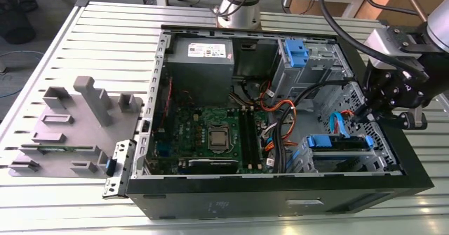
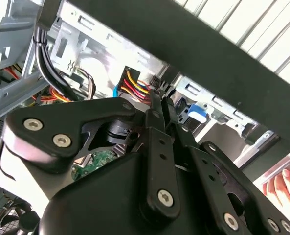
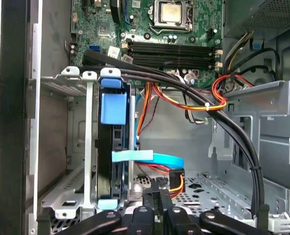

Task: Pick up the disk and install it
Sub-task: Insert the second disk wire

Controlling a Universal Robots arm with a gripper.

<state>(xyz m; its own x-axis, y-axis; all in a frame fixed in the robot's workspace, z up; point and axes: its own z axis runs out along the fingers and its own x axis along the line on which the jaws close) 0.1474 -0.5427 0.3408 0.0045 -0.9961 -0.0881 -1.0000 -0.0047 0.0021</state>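
Observation:
The disk [image 3: 107,161] stands on edge in the lower drive cage [image 3: 76,147] of the open computer case, its blue side rails and blue tab at the cage mouth. The exterior view has the disk [image 1: 338,143] at the case's near corner on the exterior view's right. My gripper [image 1: 363,115] hangs just above and behind that cage, inside the case wall. Its black fingers are nearly closed, most likely on something small, in both wrist views [image 3: 157,190] [image 2: 160,100]. A light-blue data cable [image 3: 149,157] and a red-and-yellow power plug [image 3: 176,180] lie between the fingertips and the disk.
Thick black cables [image 3: 223,127] cross the bay beside the gripper. The upper cage with a blue latch [image 1: 296,53], the power-supply box [image 1: 202,53] and the motherboard [image 1: 210,135] fill the case. A grey fixture [image 1: 70,124] sits at the exterior view's left. A person's hand [image 2: 281,186] is outside the case.

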